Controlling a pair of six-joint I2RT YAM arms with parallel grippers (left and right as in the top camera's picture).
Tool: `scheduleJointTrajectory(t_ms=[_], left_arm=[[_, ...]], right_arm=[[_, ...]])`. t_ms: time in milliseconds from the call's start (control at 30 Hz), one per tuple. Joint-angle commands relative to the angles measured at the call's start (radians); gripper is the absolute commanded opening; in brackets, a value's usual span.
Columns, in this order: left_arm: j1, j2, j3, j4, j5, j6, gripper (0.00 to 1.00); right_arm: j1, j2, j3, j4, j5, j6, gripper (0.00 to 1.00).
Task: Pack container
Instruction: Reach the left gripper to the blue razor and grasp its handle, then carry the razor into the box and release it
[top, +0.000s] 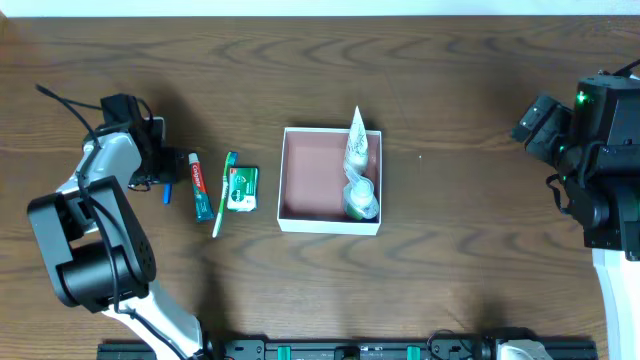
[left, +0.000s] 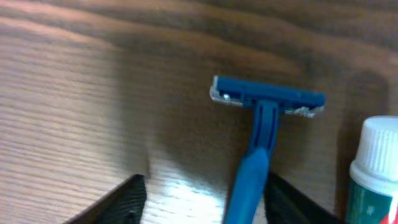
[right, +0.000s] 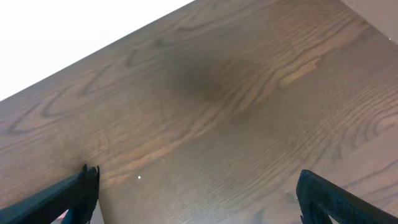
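Looks like a robotics lab bench, not a home. Told by a jointed black-and-white left arm (top: 95, 240) and a black right arm (top: 600, 160) standing at either end of a dark brown wood-grain tabletop (top: 450, 70), with a black rail with green clips (top: 320, 349) along the near edge. Staged props in a tidy row: blue plastic razor (left: 267, 99), red-and-teal toothpaste tube (top: 201, 190), green-and-white toothbrush (top: 224, 195), small green carton (top: 241, 188), small square white box with pink-brown inside (top: 310, 180).
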Motion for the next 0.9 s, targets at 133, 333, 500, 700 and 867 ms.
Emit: scheduleJointTrajectory(t_ms=[133, 333, 500, 700, 867], left_arm=[[0.003, 0.055, 0.009, 0.002, 0.006, 0.011, 0.39], [0.003, 0.043, 0.01, -0.004, 0.007, -0.012, 0.1], [0.003, -0.005, 0.011, -0.02, 0.007, -0.078, 0.06], [-0.02, -0.16, 0.013, -0.092, 0.022, -0.172, 0.06], [-0.113, -0.356, 0.013, -0.127, 0.179, -0.184, 0.06]], right_arm=[[-0.007, 0.0, 0.004, -0.001, 0.004, 0.018, 0.99], [-0.007, 0.0, 0.004, -0.001, 0.004, 0.018, 0.99], [-0.007, 0.0, 0.004, -0.001, 0.004, 0.018, 0.99], [-0.007, 0.0, 0.004, -0.001, 0.004, 0.018, 0.99], [-0.007, 0.0, 0.004, -0.002, 0.004, 0.018, 0.99]])
